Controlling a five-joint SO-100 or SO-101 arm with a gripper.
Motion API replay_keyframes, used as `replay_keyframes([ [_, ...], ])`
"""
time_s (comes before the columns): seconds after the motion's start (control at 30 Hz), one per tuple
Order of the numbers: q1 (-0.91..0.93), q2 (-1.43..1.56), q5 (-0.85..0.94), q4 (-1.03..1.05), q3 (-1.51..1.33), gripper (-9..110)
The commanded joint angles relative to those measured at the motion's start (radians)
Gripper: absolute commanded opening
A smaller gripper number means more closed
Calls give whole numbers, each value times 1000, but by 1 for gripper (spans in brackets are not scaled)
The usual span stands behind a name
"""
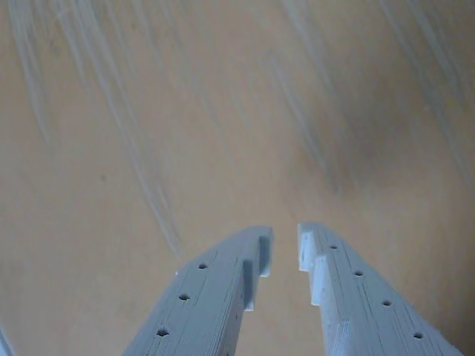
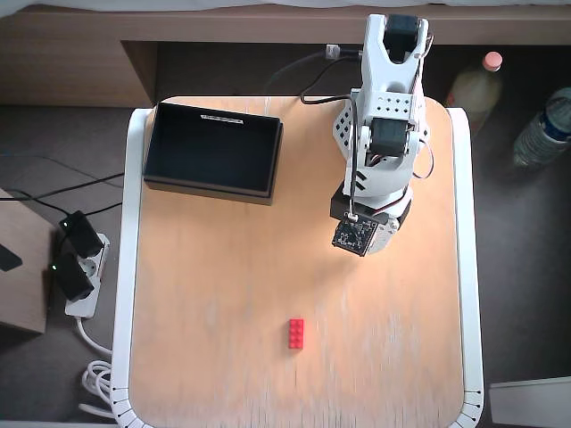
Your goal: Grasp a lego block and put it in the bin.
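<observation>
The lego block [image 2: 296, 333], a small red studded brick, lies on the wooden table near the front, lengthwise toward the arm. The bin [image 2: 207, 187], a shallow black tray with a white strip on its far edge, sits at the back left in the overhead view and looks empty. The white arm [image 2: 379, 143] stands at the back right, folded down, with its wrist over the table well behind and right of the block. In the wrist view my gripper [image 1: 285, 248] hangs over bare wood, its jaws drawn together to a narrow slit with nothing between them. Neither block nor bin shows there.
The table has a raised white rim [image 2: 129, 267]. A power strip with plugs [image 2: 76, 267] and cables lie on the floor to the left. Two bottles [image 2: 473, 85] [image 2: 542, 129] stand off the table at the right. A cable [image 2: 312, 76] runs behind the arm base.
</observation>
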State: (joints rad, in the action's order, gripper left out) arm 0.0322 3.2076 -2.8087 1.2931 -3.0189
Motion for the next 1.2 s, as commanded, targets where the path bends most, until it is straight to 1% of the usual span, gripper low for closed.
replay_keyframes([
  [0.0,-28,89,-48,9,-155,0],
  [1.17,-29,89,-60,9,-155,0],
])
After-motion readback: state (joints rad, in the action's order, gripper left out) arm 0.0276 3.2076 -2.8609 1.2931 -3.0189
